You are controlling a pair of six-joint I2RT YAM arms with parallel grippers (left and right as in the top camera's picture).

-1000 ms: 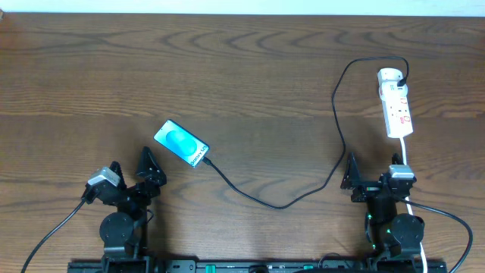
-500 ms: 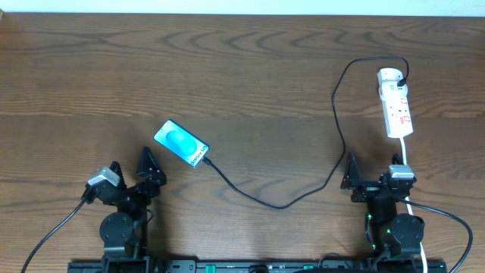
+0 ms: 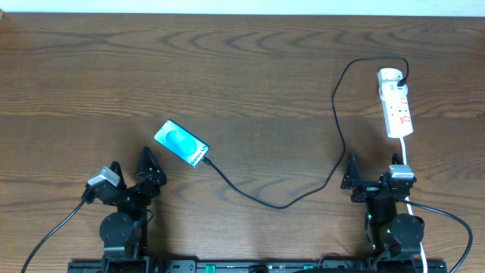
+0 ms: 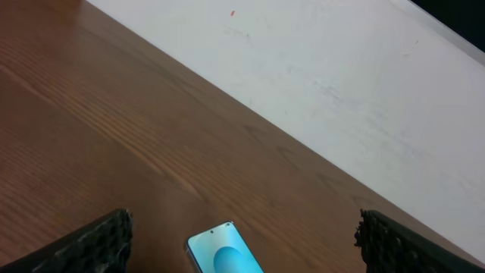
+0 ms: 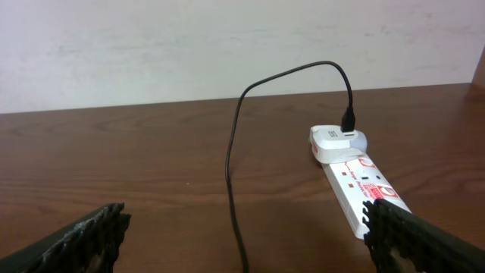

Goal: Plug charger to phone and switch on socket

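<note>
The phone point(image 3: 181, 143) lies left of centre; the charger point(image 3: 282, 206) loops from it to the socket point(image 3: 395, 105) at upper right.

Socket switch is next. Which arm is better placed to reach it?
Right. The socket lies straight ahead of the right gripper, which is open and empty, and it shows in the right wrist view. The left gripper sits far off to the other side, by the phone.

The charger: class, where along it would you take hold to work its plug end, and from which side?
Grip the charger just behind its plug tip, at the phone end nearer the robot. Come from above, closing across the cable: it lies flat on the table, thin, trailing off rightward.
</note>
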